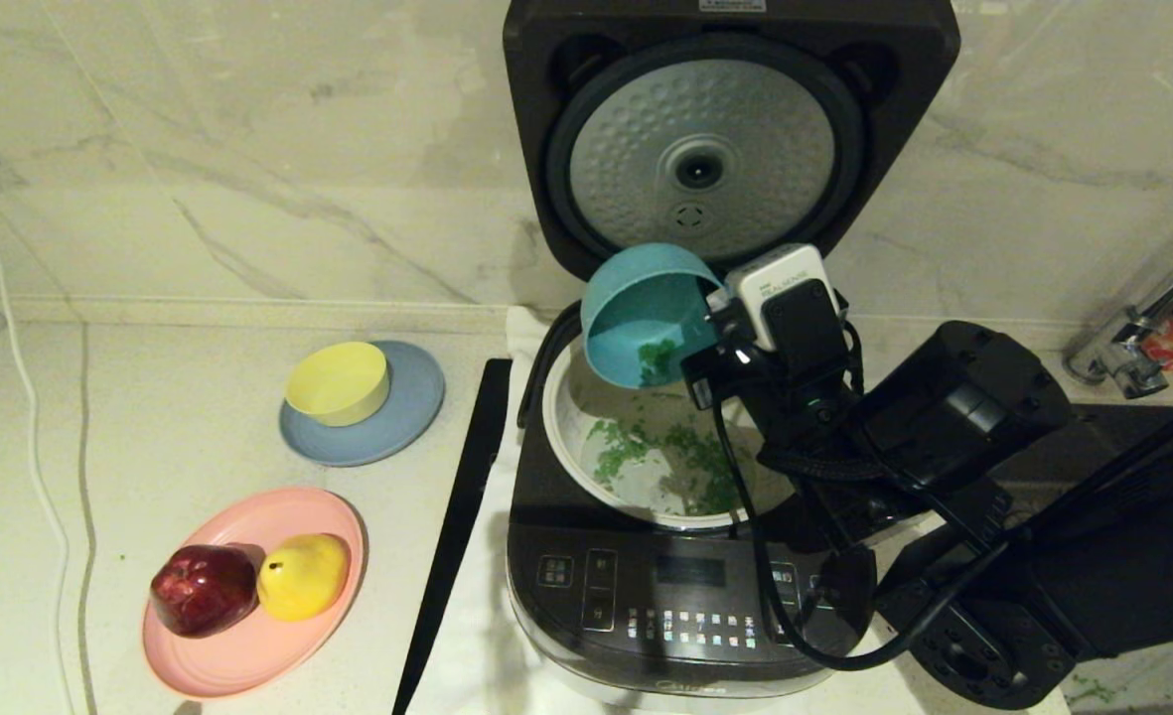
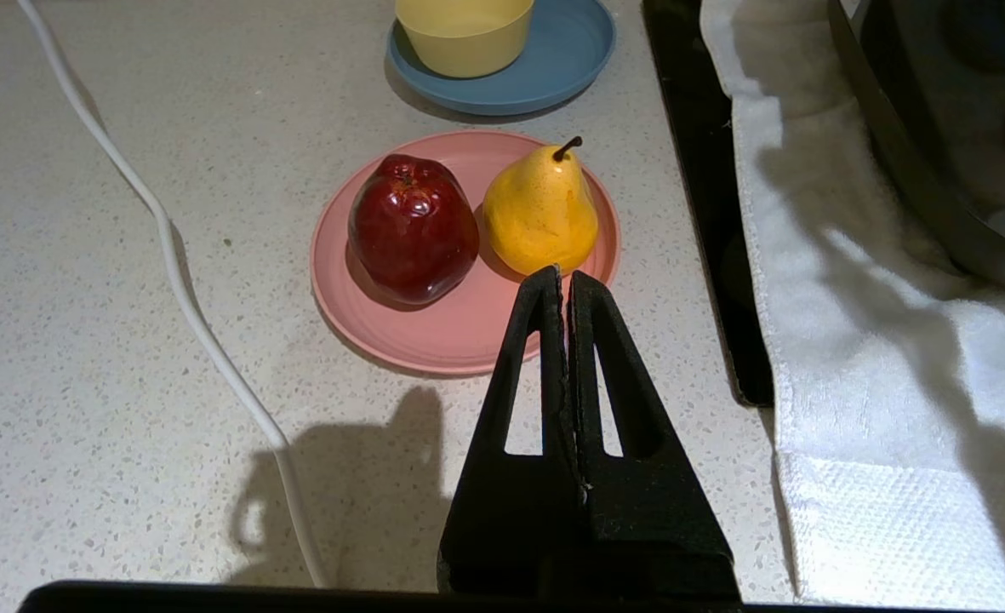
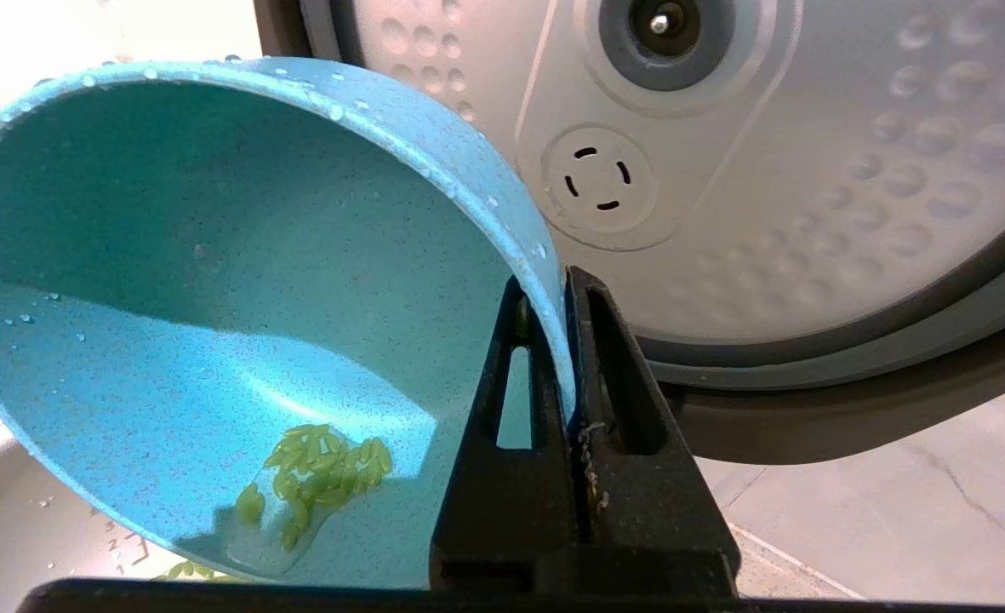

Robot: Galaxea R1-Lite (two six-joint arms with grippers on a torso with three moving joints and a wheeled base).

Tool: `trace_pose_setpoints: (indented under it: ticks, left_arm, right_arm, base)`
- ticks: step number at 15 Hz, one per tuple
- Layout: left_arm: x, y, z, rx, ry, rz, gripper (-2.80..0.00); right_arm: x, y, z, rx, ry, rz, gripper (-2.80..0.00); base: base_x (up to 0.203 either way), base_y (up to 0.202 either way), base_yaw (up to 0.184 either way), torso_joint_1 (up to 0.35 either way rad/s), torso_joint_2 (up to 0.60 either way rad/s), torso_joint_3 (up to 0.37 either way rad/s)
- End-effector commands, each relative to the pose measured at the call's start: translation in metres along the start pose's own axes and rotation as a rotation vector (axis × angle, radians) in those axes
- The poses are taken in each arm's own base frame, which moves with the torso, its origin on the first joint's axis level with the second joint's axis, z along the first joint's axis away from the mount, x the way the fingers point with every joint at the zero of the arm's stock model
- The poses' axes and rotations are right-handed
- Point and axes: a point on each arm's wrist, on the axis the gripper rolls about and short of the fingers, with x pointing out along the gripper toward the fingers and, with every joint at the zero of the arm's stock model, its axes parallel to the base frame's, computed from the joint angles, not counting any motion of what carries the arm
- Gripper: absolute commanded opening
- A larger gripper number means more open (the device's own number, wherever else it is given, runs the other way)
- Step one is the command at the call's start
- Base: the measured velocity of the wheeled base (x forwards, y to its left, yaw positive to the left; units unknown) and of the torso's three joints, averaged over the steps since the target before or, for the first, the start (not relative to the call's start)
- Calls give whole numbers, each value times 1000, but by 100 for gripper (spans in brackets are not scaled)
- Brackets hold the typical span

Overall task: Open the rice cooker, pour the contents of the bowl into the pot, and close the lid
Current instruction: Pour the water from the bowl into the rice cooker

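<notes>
The dark grey rice cooker [image 1: 665, 606] stands open, its lid [image 1: 730, 129] raised with the dimpled silver underside [image 3: 808, 170] facing me. My right gripper [image 1: 715, 333] [image 3: 553, 294] is shut on the rim of the teal bowl [image 1: 641, 313] [image 3: 213, 323], which is tipped steeply on its side above the cream-white pot [image 1: 571, 437]. A small clump of green bits [image 3: 315, 472] clings low inside the bowl. More green bits [image 1: 665, 447] lie scattered on the pot's floor. My left gripper [image 2: 563, 274] is shut and empty above the counter, near a pink plate.
A pink plate [image 1: 278, 636] holds a red apple [image 1: 204, 588] and a yellow pear [image 1: 303, 574]. A yellow bowl [image 1: 338, 382] sits on a blue saucer [image 1: 417, 397]. A white towel [image 2: 876, 358] lies under the cooker, a white cable [image 2: 187, 289] crosses the counter, and a tap [image 1: 1142, 318] stands at the right.
</notes>
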Motion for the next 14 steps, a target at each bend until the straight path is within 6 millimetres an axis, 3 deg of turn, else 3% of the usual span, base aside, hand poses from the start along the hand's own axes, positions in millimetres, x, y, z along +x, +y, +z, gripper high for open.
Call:
trace_pose_setpoints:
  ticks: [1, 4, 9, 14]
  left_arm:
    - [0, 0, -2, 0, 6, -1, -280]
    - [0, 0, -2, 0, 6, -1, -280]
    - [0, 0, -2, 0, 6, -1, -280]
    - [0, 0, -2, 0, 6, -1, -280]
  right_arm:
    - [0, 1, 0, -1, -3, -4, -280]
    - [-1, -2, 4, 2, -12, -10, -280]
    - [2, -19, 42, 49, -76, -100, -280]
    - [-3, -32, 67, 180, 187, -35, -280]
  base:
    - [0, 0, 0, 0, 0, 0]
    - [0, 0, 0, 0, 0, 0]
    - [0, 0, 0, 0, 0, 0]
    - [0, 0, 0, 0, 0, 0]
